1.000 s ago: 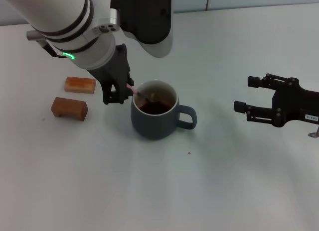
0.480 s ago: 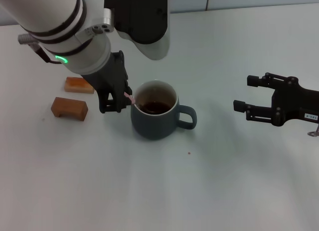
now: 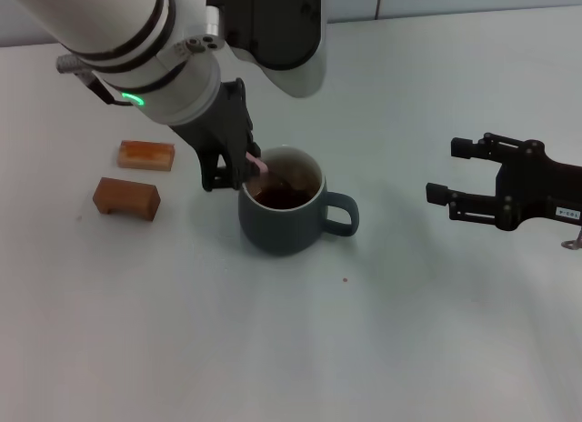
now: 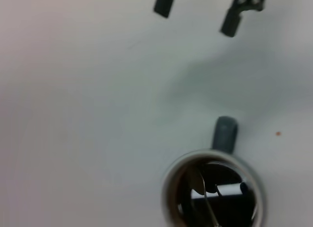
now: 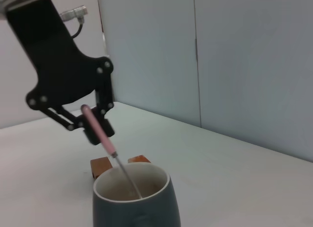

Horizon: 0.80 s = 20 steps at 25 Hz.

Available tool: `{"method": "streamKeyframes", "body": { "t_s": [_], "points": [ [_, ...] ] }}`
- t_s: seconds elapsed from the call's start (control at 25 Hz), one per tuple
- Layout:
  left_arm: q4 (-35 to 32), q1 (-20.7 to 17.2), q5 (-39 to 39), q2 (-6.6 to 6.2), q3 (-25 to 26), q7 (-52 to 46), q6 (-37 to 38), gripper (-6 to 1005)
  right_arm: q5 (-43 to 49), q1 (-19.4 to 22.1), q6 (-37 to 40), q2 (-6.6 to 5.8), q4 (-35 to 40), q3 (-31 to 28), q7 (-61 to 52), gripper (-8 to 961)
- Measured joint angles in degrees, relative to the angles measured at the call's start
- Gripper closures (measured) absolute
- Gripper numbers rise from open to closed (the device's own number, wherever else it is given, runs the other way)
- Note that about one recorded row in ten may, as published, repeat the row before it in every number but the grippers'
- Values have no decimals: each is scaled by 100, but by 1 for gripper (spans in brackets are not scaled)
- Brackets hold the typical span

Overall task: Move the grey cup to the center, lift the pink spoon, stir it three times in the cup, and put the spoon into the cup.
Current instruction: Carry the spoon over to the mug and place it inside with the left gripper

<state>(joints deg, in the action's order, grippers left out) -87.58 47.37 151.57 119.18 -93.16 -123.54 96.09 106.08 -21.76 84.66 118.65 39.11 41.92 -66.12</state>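
Rounded dark blue-grey ceramic mug [image 3: 284,211] stands near mid-table, loop handle pointing toward the robot's right, dark brown inside showing.

Slim spoon with pale pink handle and grey metal bowl [image 5: 108,143]: long axis slanted, bowl end down inside the mug, pink handle rising up and out over the rim on the robot's left side. In the head view only a bit of pink [image 3: 258,164] shows at the rim.

Left gripper [image 3: 238,167] sits just beside the mug's left rim, slightly above it, black fingers [image 5: 96,129] clamped on the upper handle.

Judgement: stirring step in hand; the release turns on that slant — the handle leans toward the left gripper, so on letting go it should settle against the near rim.

Two brown wooden blocks [image 3: 127,197] lie apart, further left.

Right gripper [image 3: 480,179], jaws spread and empty, parked well to the right.
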Motion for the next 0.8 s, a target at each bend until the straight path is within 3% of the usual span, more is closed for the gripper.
{"method": "streamKeyframes", "body": {
  "t_s": [0.4,0.56,0.8],
  "points": [
    [85,-6,279,-1,249,20,237,828,0,-8,3,-1,8,5,-29,167],
    [-161,-57,-200,-6,284,24,547,827,0,-6,1,-2,10,21,-31,166],
    [10,-36,-272,-2,160,-10,177,825,0,-3,20,7,6,21,-52,166]
  ]
}}
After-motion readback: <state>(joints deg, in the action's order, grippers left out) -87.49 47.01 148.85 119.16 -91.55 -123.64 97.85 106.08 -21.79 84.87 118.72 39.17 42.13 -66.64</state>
